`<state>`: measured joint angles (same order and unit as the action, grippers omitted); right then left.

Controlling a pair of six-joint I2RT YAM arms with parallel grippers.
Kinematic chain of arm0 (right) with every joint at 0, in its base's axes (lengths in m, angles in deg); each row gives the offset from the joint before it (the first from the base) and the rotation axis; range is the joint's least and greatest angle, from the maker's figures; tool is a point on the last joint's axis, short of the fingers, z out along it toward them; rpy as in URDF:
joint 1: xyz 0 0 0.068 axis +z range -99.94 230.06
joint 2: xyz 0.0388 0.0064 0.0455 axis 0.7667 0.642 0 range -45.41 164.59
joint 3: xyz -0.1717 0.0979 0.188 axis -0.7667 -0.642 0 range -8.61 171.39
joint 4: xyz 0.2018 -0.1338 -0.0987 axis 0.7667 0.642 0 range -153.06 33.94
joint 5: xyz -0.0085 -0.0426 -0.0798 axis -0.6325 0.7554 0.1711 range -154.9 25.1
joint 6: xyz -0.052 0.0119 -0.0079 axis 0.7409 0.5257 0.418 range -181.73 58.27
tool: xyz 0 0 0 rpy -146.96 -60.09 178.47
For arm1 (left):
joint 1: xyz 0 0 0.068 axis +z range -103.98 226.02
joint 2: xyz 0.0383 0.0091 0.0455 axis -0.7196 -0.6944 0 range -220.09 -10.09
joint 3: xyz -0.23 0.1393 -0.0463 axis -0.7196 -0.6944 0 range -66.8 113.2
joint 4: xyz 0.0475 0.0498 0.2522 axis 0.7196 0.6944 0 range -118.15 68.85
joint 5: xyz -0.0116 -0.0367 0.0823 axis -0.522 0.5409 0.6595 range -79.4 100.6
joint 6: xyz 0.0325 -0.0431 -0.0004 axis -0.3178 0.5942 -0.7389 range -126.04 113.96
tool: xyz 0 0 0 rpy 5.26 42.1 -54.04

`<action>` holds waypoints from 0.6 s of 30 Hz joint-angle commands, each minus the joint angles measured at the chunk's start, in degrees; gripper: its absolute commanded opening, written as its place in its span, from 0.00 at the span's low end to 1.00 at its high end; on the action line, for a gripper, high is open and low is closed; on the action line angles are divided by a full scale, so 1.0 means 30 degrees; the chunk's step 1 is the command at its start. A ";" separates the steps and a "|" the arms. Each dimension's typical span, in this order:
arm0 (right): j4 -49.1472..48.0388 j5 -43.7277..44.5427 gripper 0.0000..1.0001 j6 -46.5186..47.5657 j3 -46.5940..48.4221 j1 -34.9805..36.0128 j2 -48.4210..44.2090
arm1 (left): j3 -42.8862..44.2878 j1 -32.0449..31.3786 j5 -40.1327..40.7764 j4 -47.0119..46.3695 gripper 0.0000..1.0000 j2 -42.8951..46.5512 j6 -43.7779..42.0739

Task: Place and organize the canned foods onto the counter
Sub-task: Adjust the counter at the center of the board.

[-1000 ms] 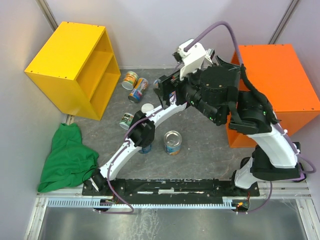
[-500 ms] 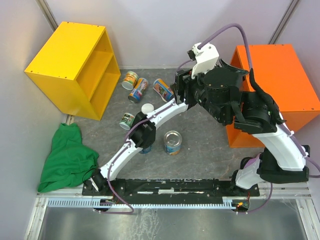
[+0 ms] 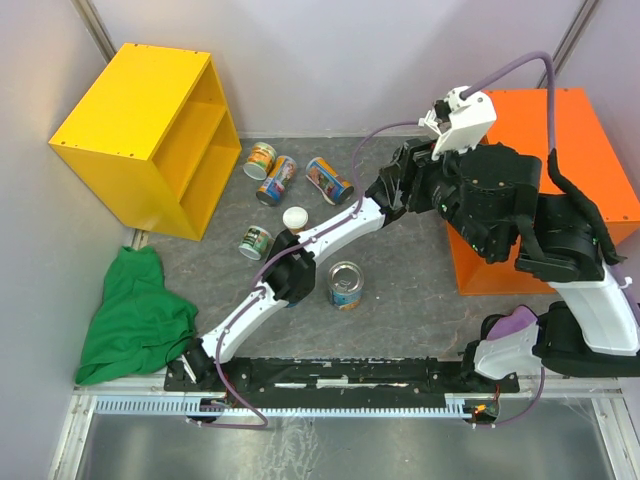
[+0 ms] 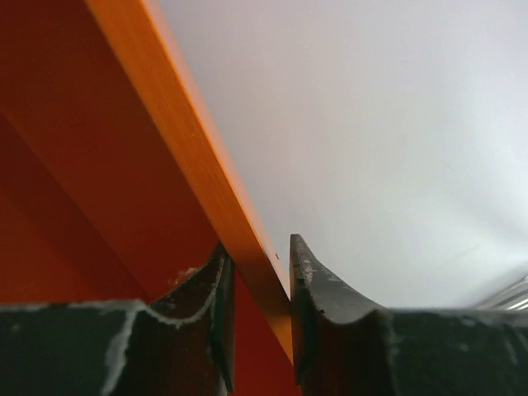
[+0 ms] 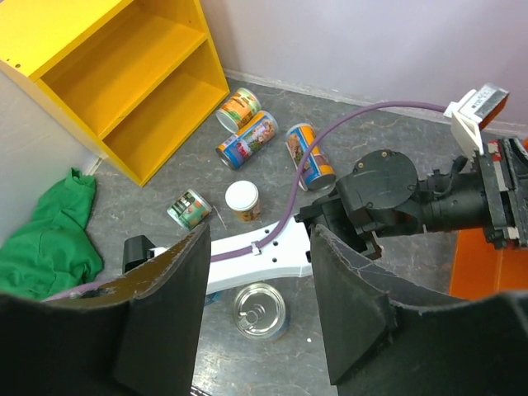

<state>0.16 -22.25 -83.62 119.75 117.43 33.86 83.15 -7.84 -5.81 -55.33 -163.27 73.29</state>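
The orange counter [image 3: 585, 140] stands at the right. My left gripper [image 4: 257, 247] is shut on a thin orange edge of the counter [image 4: 165, 124], near the box's left rim where the left arm [image 3: 345, 222] reaches. Several canned foods are on the grey floor. Three lie on their sides at the back [image 3: 260, 160] [image 3: 278, 180] [image 3: 328, 180]. A white-lidded can [image 3: 295, 217] stands upright, and a short can [image 3: 254, 241] lies nearby. A silver-topped tin [image 3: 346, 285] [image 5: 260, 309] stands alone. My right gripper [image 5: 260, 239] hangs high above the floor, open and holding nothing.
A yellow cabinet [image 3: 150, 130] with a shelf stands at the back left. A green cloth [image 3: 140, 315] is heaped at the near left. Grey walls close in the back and sides. The left arm's white link [image 5: 247, 256] crosses the floor beside the silver-topped tin.
Both arms have swung right, away from the cans and towards the orange counter. My left gripper has reached the counter's left edge and closed on it.
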 commanded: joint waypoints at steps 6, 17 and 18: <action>0.1090 0.0738 0.58 -0.0626 0.0666 -0.0082 -0.0430 | -0.0473 -0.0082 0.1458 -0.0462 0.03 0.1041 -0.1684; 0.1331 0.1817 0.58 -0.1110 0.0311 -0.0075 -0.1407 | -0.5477 0.0199 0.2390 -0.0229 0.03 0.5370 -0.3435; 0.1264 0.1896 0.58 -0.1133 0.0238 -0.0075 -0.1523 | -0.6308 0.0183 0.2681 -0.0264 0.03 0.6004 -0.3572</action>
<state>4.80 -19.43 -85.65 120.05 117.43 31.96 70.30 -8.30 -0.78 -53.80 -154.38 72.76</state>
